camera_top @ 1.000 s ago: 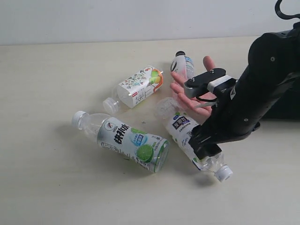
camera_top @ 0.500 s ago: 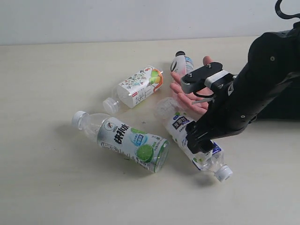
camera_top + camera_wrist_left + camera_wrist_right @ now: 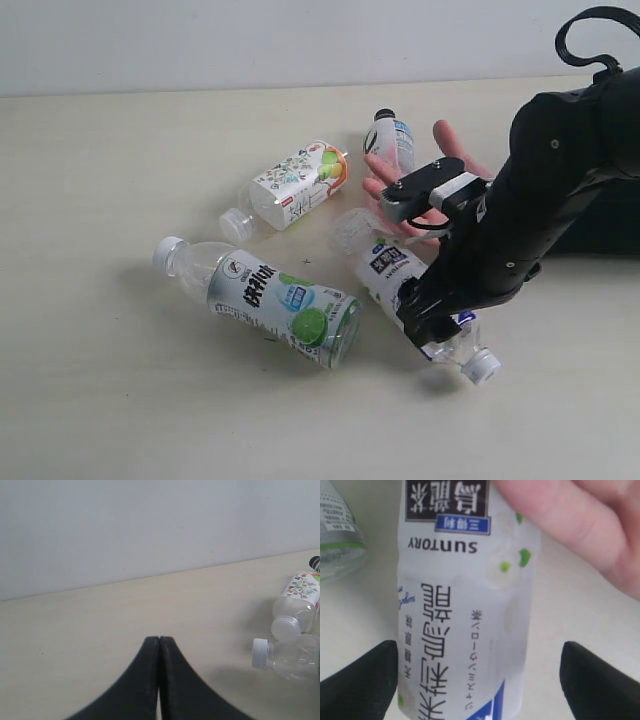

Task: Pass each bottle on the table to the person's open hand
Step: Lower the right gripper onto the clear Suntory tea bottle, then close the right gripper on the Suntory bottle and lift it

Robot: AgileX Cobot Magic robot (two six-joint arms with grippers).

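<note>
The white-blue bottle (image 3: 390,272) lies on the table (image 3: 120,400), its cap toward the front. My right gripper (image 3: 432,328) is down over its lower half. In the right wrist view the right gripper (image 3: 480,680) is open, one finger on each side of the white-blue bottle (image 3: 465,625). The person's open hand (image 3: 440,150) rests palm up just behind, and its fingers (image 3: 580,525) lie near the bottle's far end. The green-lime bottle (image 3: 270,295), the floral bottle (image 3: 295,185) and the black-capped bottle (image 3: 390,135) lie untouched. My left gripper (image 3: 159,640) is shut and empty.
The left wrist view shows the floral bottle (image 3: 300,597) and the green-lime bottle's clear neck with its white cap (image 3: 282,657) off to one side. A pale wall (image 3: 250,40) runs behind the table. The black right arm (image 3: 560,170) covers the person's wrist.
My right arm has shifted slightly left and lower over the white-blue bottle. The bottles and the hand have stayed where they were.
</note>
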